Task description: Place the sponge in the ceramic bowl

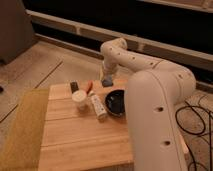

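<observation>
Spanning the middle of the scene, the wooden tabletop [75,135] carries the ceramic bowl [116,103], round, shallow and glossy black, just right of its centre. Just beyond the bowl's far-left rim the hand [106,78] points down, pinching the sponge [106,81], a small, soft-looking blue-grey block, far smaller than the bowl.
</observation>
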Robot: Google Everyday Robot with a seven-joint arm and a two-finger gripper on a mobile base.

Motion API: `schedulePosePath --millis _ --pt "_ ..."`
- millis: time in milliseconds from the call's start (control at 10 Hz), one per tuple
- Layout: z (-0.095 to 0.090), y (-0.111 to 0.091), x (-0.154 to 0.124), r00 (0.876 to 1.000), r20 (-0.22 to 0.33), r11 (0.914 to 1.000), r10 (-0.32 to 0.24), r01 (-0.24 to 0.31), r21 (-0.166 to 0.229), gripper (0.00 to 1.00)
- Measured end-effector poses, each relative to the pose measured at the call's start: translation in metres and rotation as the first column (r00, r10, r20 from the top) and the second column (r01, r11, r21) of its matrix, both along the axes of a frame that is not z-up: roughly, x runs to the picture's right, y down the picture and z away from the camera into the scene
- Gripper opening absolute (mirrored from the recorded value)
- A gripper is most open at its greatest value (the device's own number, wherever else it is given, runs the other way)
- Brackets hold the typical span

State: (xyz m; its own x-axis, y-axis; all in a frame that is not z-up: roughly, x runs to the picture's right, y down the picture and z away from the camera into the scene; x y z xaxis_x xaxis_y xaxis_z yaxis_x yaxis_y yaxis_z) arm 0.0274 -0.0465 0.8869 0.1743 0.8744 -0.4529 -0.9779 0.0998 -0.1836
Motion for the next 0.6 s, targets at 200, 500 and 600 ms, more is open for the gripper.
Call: schedulePosePath --millis 200,500,600 --pt "-0.011 0.016 0.004 1.0 -0.012 0.9998 0.02 -0.02 -0.004 0.0" --pt "-0.025 0.039 0.004 1.0 -0.012 0.9999 0.012 -0.012 0.0 0.0" --pt "-0.03 0.049 0.007 1.0 -0.015 1.0 0.01 -0.01 -0.001 0.0"
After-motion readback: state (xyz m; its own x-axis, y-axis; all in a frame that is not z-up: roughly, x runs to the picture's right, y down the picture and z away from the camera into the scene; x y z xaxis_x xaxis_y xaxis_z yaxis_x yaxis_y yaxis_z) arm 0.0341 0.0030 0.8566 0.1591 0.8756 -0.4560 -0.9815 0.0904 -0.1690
